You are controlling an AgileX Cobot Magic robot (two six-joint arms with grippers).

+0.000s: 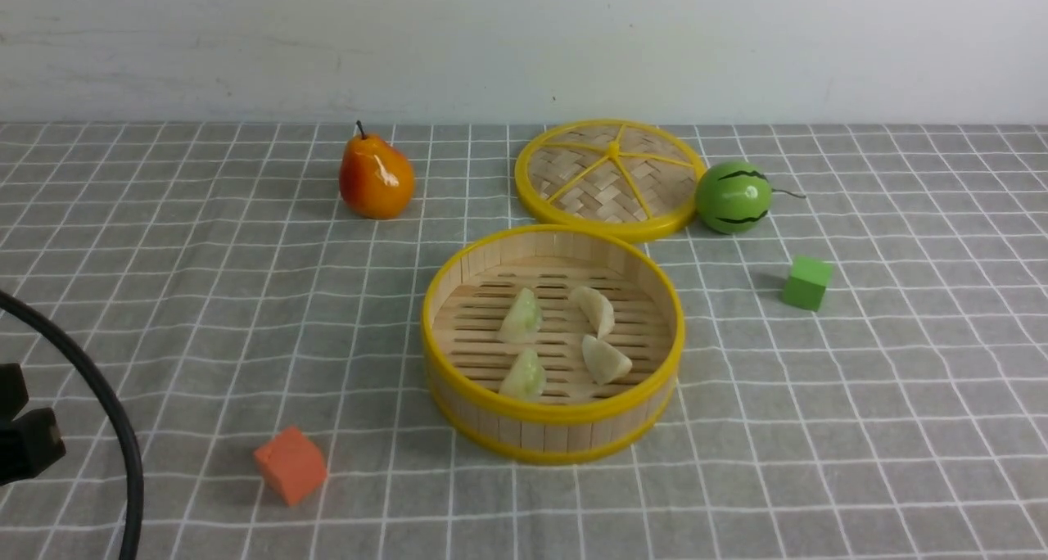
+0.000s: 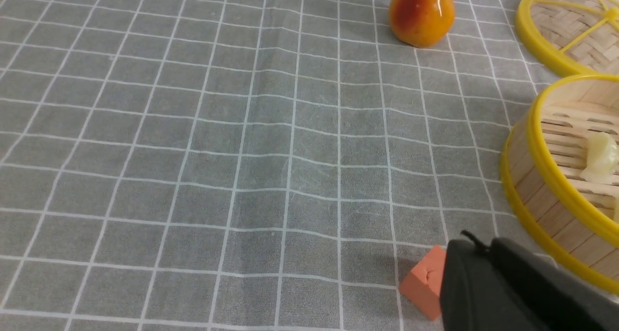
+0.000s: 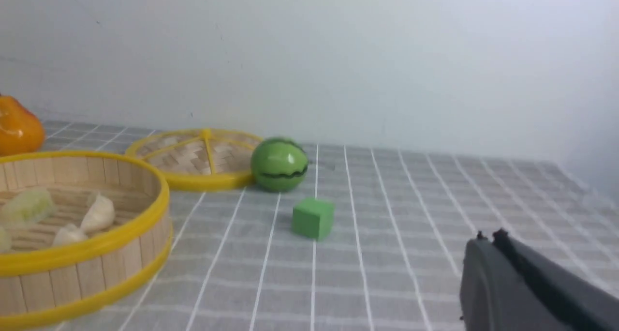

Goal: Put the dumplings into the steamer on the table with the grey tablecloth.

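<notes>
The steamer (image 1: 553,413) stands mid-table on the grey tablecloth (image 1: 819,429). Four dumplings lie on its slatted floor: two pale green (image 1: 521,316) (image 1: 524,376) and two cream-white (image 1: 595,309) (image 1: 605,359). My left gripper (image 2: 478,241) is shut and empty, raised at the near left, beside the orange cube (image 2: 423,282) and short of the steamer's rim (image 2: 546,176). My right gripper (image 3: 488,236) is shut and empty, above the cloth to the right of the steamer (image 3: 96,246); it is out of the front view.
The woven lid (image 1: 610,179) lies flat behind the steamer, with a toy watermelon (image 1: 734,197) touching its right side. A pear (image 1: 376,177) stands at the back left. A green cube (image 1: 806,282) sits right of the steamer, an orange cube (image 1: 290,464) near left. A black cable (image 1: 106,413) curves at the left edge.
</notes>
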